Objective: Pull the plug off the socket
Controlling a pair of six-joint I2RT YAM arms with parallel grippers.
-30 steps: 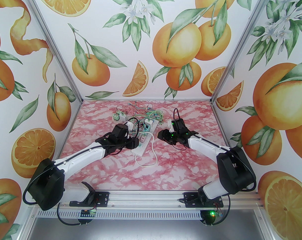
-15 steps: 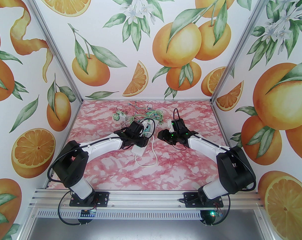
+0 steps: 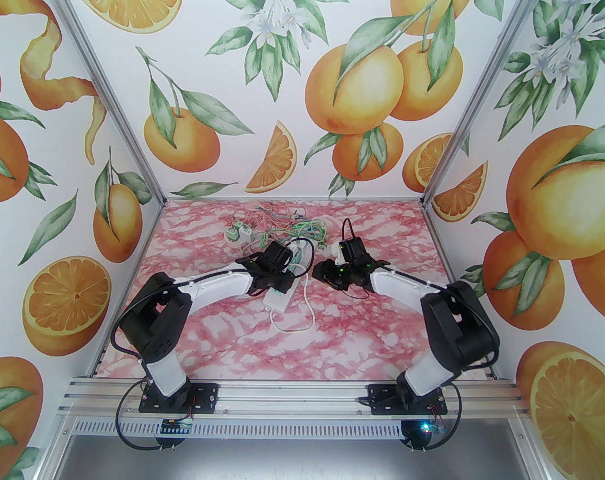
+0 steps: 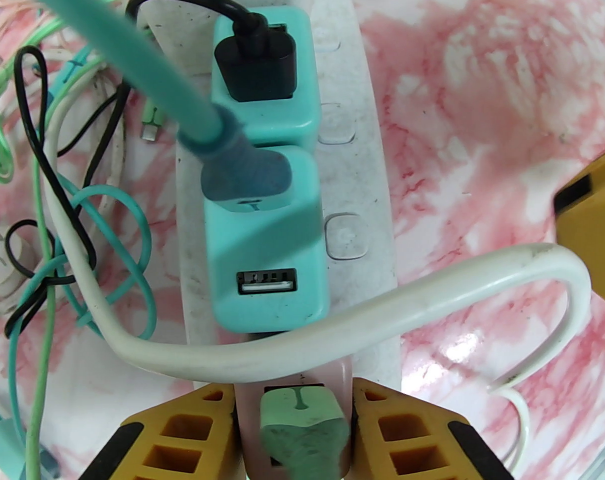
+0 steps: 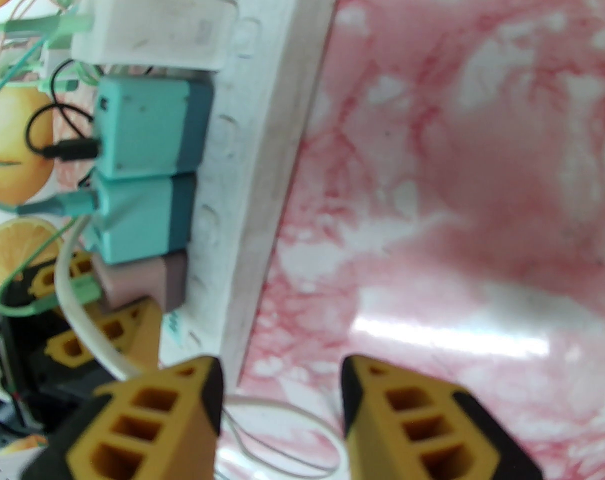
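Setting: We see a pink-and-white marbled table (image 3: 382,328) inside walls printed with oranges, with two arms reaching toward its middle.
Socket: A long white power strip (image 4: 357,168) lies flat near the centre of the table, running away from the arms.
Plug: The pink plug (image 5: 132,278) is the nearest block in a row along the strip. Its base meets the strip's face, so we judge it seated in its socket. A mint connector (image 4: 302,428) is pushed into its top.
Neighbours: Just beyond it stand two teal chargers (image 4: 267,248), touching each other. The nearer one carries a teal lead and the farther one a black connector (image 4: 255,63). A white charger (image 5: 152,33) sits beyond those.
Left gripper: The left gripper (image 4: 292,393) comes down over the pink plug. Its yellow fingers (image 4: 182,433) press against the plug's two sides, clamped on it.
Right gripper: The right gripper (image 5: 280,368) sits just right of the strip with its jaws apart and nothing between them. One finger is by the strip's edge, the other over bare table.
Cord: A thick white cord (image 4: 432,293) loops across the strip between the pink plug and the nearer teal charger.
Clutter: Loose cables (image 3: 292,228) in green, teal, black and pink lie tangled at the strip's far end and along its left side.
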